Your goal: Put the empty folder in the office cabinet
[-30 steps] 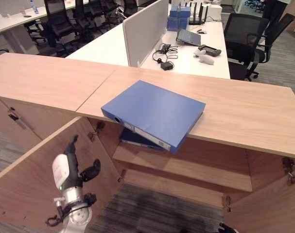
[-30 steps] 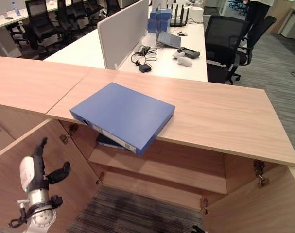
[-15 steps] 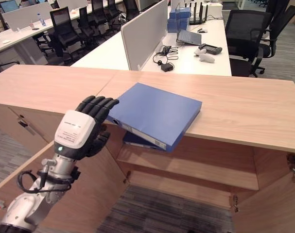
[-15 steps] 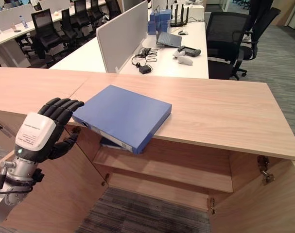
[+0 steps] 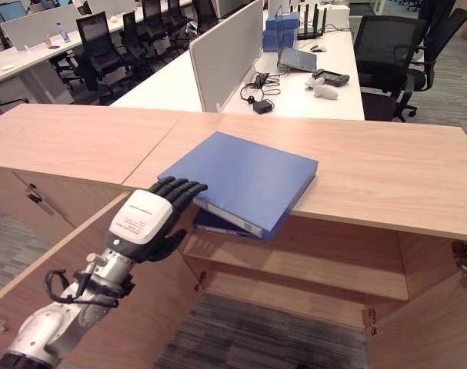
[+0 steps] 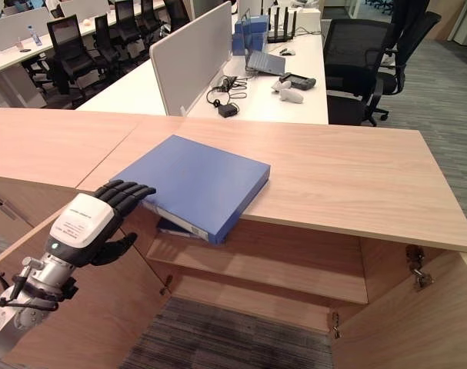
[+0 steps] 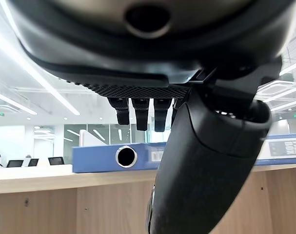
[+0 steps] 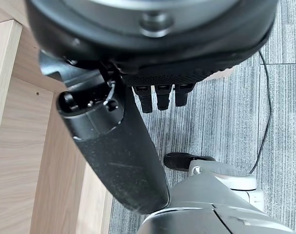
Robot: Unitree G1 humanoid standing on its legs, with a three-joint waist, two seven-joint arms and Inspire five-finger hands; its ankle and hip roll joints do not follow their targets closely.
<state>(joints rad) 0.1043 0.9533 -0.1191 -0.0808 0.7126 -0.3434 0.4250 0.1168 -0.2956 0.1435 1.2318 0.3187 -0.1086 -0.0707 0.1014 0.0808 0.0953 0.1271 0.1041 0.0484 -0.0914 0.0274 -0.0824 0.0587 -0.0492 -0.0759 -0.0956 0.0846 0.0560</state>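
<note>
The left robot hand is raised in front of the counter, its fingers loosely extended and holding nothing. Its fingertips reach the near left corner of the blue folder; whether they touch it is hard to tell, since the left wrist view shows the fingertips just above the folder's spine.

The folder lies flat on the counter, just beyond the robot hand. Its near corner juts past the counter's front edge and hangs over the open cabinet.

Below and beyond the robot hand, a second folder lies on the cabinet's shelf; the rest of that shelf, away to the right of the robot hand, is bare. The left door stands open right beside the robot hand, the right door well apart.

The right robot hand hangs low over the floor, fingers relaxed and empty.
</note>
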